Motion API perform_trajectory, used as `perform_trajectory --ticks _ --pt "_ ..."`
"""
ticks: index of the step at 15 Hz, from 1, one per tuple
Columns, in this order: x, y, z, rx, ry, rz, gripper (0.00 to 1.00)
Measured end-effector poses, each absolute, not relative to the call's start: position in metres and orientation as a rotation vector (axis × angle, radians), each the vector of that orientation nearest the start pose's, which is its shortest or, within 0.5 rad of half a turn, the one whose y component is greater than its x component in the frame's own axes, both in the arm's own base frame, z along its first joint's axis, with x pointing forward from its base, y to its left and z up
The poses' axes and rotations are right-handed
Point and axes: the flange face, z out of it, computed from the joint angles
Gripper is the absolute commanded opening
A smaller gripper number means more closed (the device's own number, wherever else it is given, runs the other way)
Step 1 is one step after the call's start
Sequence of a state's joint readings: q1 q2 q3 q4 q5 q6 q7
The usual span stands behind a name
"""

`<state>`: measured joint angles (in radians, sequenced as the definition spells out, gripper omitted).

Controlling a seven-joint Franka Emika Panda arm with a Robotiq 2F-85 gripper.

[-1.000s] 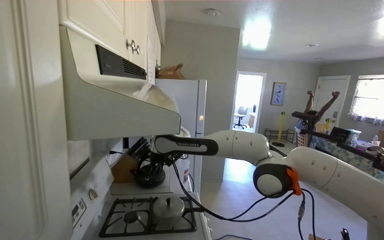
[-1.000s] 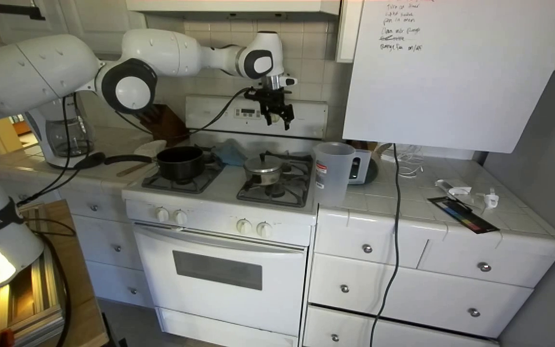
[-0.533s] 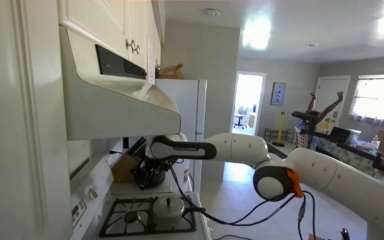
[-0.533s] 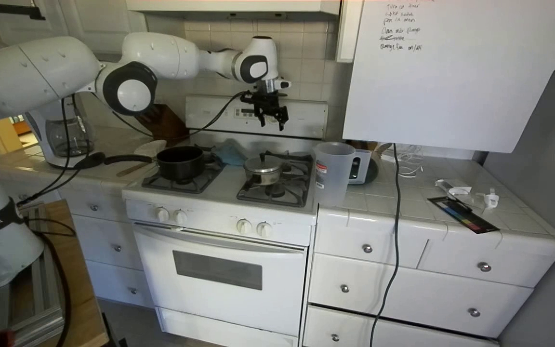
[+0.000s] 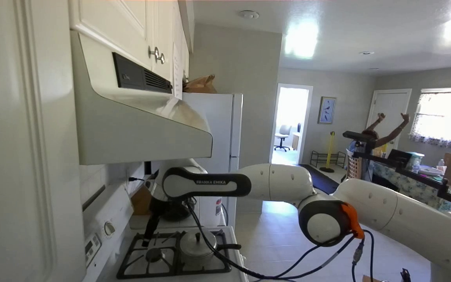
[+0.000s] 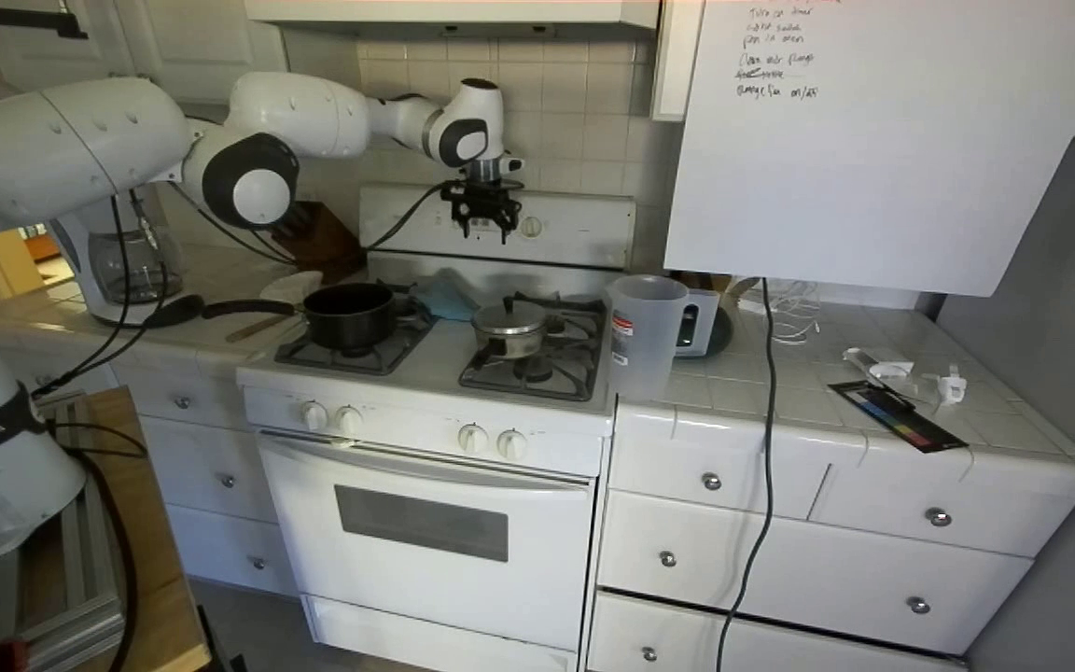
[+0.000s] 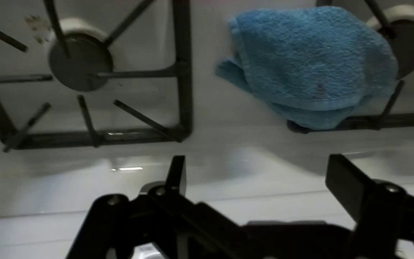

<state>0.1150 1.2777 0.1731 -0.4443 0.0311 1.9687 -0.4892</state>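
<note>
Cloth (image 7: 311,61) of blue terry, rumpled and faintly stained, lies below the pincer (image 7: 258,176), jaws spread wide.

In an exterior view, a black two-fingered gripper (image 6: 485,233) is hanging, jaws apart, above a white gas stove (image 6: 416,420); from it, a crumpled blue cloth (image 6: 445,297) is lying toward seven o'clock and a round black saucepan (image 6: 356,327) is sitting toward eight.
</note>
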Motion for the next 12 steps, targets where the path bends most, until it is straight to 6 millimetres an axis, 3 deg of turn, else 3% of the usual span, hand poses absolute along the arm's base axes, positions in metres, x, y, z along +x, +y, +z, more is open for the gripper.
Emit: perform_trajectory --ticks 5,9,12 --pt "0.804 0.195 0.292 -2.568 -1.159 -0.411 1.0" --pt "0.788 0.216 0.278 -2.39 -1.279 -0.293 1.0" --pt "0.78 0.221 0.274 -2.349 -1.311 -0.227 1.0"
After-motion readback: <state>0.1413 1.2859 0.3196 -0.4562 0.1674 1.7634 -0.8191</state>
